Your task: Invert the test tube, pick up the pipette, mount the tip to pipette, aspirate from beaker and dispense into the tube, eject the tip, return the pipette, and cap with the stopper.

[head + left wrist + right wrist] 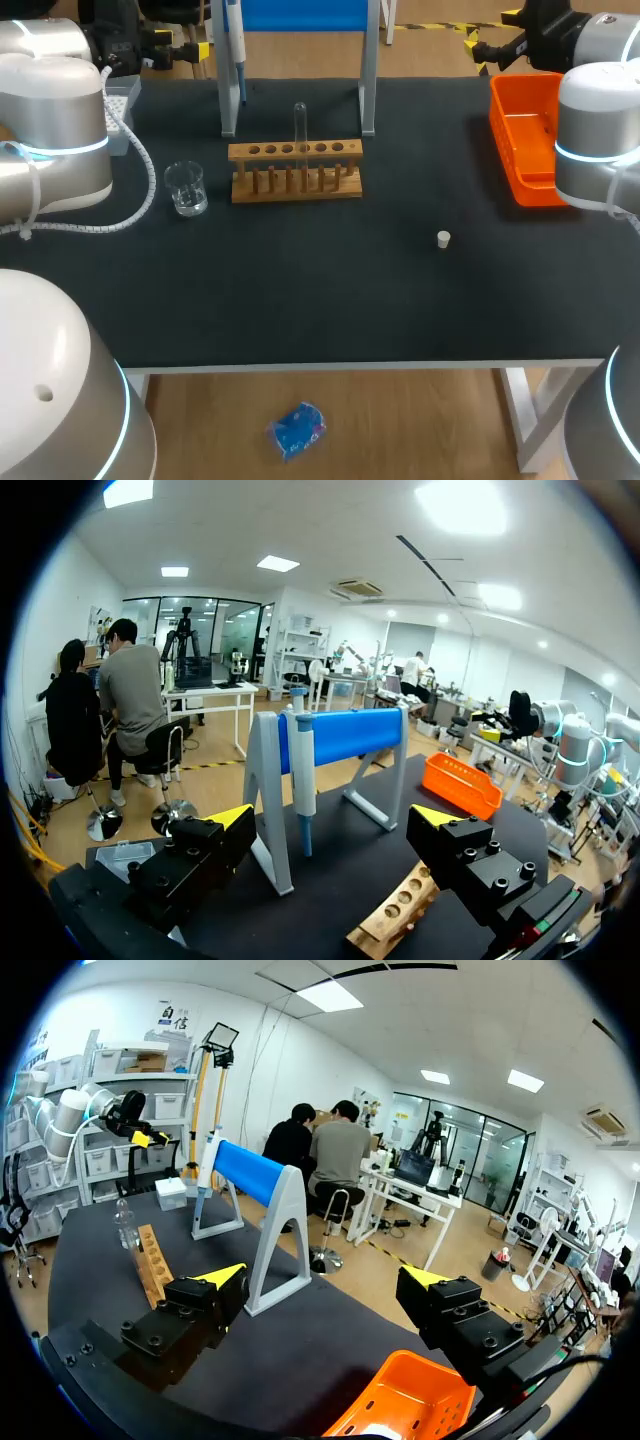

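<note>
My left gripper (335, 820) and right gripper (322, 1282) both gape wide, empty. I judge nothing is begun: the pipette (304, 780) hangs just ahead of my left fingers, the tube (299, 122) stands in the rack (295, 170), and the stopper (444, 238) lies well apart.

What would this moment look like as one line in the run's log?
test tube standing in rack | pipette hanging on stand | beaker left of rack | stopper alone on mat | both jaws open, empty

Clear test tube (299, 125) stands in wooden rack (295, 172), beaker (186, 188) nearby.
</note>
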